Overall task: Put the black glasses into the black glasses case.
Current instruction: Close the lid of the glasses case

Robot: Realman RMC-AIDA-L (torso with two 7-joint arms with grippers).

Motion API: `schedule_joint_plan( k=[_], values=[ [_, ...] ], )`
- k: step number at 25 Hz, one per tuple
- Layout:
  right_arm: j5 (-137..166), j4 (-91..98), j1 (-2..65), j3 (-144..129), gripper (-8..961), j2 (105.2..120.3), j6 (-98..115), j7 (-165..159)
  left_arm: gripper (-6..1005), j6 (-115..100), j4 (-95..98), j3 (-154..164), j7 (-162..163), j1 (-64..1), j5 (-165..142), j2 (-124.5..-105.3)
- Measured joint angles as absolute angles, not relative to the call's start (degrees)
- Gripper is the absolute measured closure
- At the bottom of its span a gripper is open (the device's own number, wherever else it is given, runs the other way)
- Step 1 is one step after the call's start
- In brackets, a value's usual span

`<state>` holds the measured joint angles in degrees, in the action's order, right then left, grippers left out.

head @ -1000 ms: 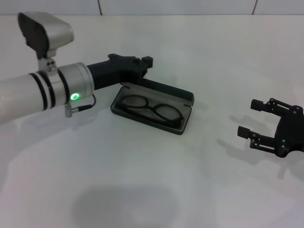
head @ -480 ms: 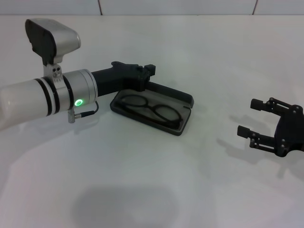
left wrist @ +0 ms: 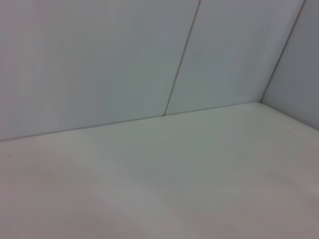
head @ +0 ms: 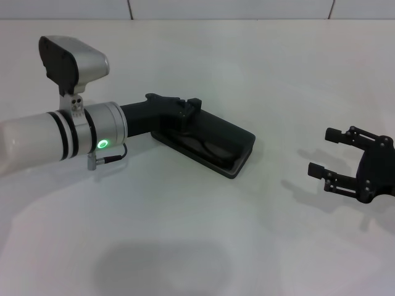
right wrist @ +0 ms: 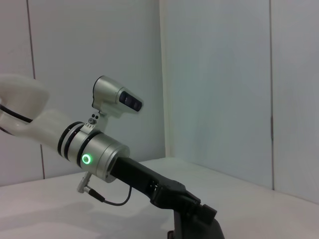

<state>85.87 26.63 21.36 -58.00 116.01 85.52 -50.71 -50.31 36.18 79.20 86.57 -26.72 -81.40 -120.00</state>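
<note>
Matte black glasses case (head: 210, 143), lid nearly closed

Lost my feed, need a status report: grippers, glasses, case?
Left gripper on the case lid, pressing it nearly shut. Glasses inside, barely visible through the gap. Right gripper open, parked aside. Nothing in the way.

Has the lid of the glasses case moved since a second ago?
Yes. The lid of the black glasses case has swung down from open to nearly shut over its unmoved base, pushed by the left claw. The right claw sits parked, open.
</note>
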Motion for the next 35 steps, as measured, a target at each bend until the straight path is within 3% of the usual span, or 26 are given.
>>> schedule_joint_plan(
  k=[35],
  values=[
    [85.2,26.6,21.4,-58.1,187,116.01,85.9,-50.8,962,-54.9,35.7,78.7,77.6,-23.4,-77.2,-119.92]
  ],
)
